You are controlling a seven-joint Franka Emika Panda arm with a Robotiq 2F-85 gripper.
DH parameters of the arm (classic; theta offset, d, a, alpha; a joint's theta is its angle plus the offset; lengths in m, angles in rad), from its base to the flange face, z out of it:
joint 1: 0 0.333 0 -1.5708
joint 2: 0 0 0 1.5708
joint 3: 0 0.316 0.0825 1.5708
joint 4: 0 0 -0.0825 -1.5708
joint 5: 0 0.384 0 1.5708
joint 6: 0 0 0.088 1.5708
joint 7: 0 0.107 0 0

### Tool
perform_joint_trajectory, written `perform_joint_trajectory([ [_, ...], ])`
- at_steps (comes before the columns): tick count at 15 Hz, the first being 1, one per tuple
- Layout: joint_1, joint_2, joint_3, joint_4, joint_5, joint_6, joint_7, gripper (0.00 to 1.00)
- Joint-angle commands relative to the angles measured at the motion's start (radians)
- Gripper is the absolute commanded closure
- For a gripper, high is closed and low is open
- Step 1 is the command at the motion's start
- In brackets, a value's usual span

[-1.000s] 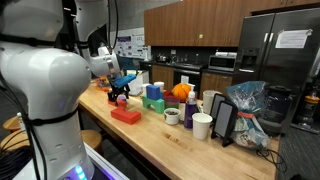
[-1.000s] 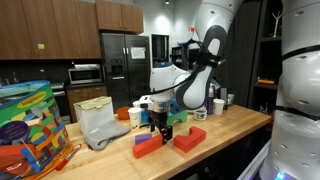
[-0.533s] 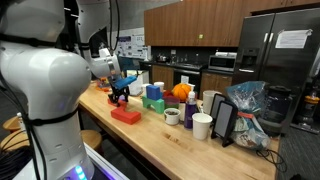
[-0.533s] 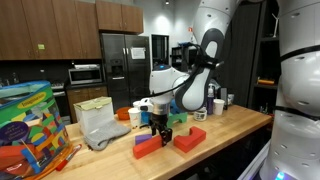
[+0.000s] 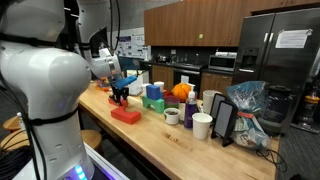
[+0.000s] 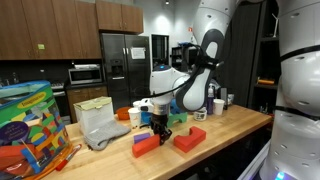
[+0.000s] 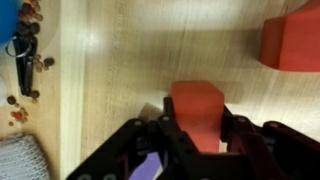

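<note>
Red block (image 7: 197,106), lower end hidden between the clamping fingers (image 7: 238,133).

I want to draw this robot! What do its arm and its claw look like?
The arm is shiny white, made of fat rounded tubes with black joints. The gripper at its end is black, with two chunky fingers. Markings are too small to read.

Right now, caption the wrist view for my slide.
Gripper closed on a red block on the wooden counter, second red block apart at upper right.
</note>
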Motion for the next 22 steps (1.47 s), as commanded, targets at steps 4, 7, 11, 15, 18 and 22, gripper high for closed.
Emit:
perform_joint_trajectory([
  [4,-0.020,-0.016,0.019,-0.006,0.014,-0.002,-0.018,0.84],
  [7,-0.024,-0.043,0.038,-0.026,0.087,-0.005,-0.069,0.84],
  [11,-0.025,-0.092,0.060,-0.046,0.187,-0.027,-0.125,0.84],
  [15,-0.018,-0.157,0.069,-0.063,0.259,-0.060,-0.167,0.84],
  [18,-0.011,-0.219,0.069,-0.080,0.322,-0.091,-0.207,0.84],
  [22,-0.001,-0.319,0.052,-0.102,0.415,-0.146,-0.280,0.84],
])
